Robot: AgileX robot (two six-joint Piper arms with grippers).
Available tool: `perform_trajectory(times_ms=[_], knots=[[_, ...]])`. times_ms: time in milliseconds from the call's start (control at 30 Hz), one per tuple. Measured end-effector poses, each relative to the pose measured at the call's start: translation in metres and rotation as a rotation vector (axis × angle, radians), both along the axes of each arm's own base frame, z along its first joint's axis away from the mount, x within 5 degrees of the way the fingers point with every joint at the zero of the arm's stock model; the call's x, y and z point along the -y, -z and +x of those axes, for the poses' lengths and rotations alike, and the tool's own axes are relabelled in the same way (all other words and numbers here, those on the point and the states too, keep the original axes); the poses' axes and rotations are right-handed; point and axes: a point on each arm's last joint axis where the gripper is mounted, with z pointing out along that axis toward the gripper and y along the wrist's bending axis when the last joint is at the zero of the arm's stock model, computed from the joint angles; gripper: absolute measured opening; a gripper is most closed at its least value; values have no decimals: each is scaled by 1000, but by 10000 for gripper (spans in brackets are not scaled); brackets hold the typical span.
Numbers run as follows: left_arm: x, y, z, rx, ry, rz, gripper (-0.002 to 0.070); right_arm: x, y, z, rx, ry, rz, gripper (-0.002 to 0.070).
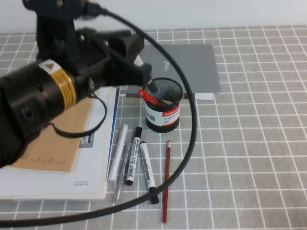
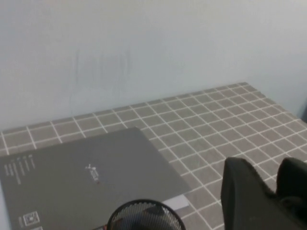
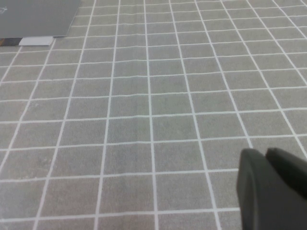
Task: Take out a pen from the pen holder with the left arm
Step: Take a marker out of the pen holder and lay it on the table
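Note:
A black mesh pen holder (image 1: pixel 164 111) stands mid-table, and its rim (image 2: pixel 144 215) also shows in the left wrist view. A red pen (image 1: pixel 148 97) leans out over the holder's left rim. My left gripper (image 1: pixel 145 79) sits just above and left of the holder. The pen's upper end is clear of its fingers, which stand a pen's width apart (image 2: pixel 268 165). My right gripper (image 3: pixel 264 158) is out of the high view. It hangs shut over bare tiles.
Two black-capped markers (image 1: pixel 144 165), a silver pen (image 1: pixel 119 152) and a red pencil (image 1: pixel 166 182) lie in front of the holder. A stack of books (image 1: pixel 91 158) is at the left and a grey folder (image 1: pixel 189 67) lies behind. The arm's black cable (image 1: pixel 193 124) arcs over the table.

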Motion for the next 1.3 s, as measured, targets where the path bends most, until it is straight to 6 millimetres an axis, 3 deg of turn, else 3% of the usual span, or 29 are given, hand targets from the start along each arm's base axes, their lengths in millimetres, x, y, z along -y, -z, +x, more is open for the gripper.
perform_trajectory(times_ms=[267, 400, 533, 700, 833, 1067, 1300], knots=[[-4, 18, 0, -72, -41, 27, 109, 0, 0, 0, 0, 0, 0, -13], [-10, 33, -2, -182, -73, 182, 109, 0, 0, 0, 0, 0, 0, -13], [-14, 54, -14, -403, 84, 323, 109, 0, 0, 0, 0, 0, 0, -13], [-14, 58, -26, -658, 310, 167, 109, 0, 0, 0, 0, 0, 0, -13], [-17, 80, -16, -849, 375, 166, 109, 0, 0, 0, 0, 0, 0, -13], [-6, 138, 30, -1099, 374, 181, 109, 0, 0, 0, 0, 0, 0, -13], [28, 140, 73, -1086, 464, 174, 109, 0, 0, 0, 0, 0, 0, -13]])
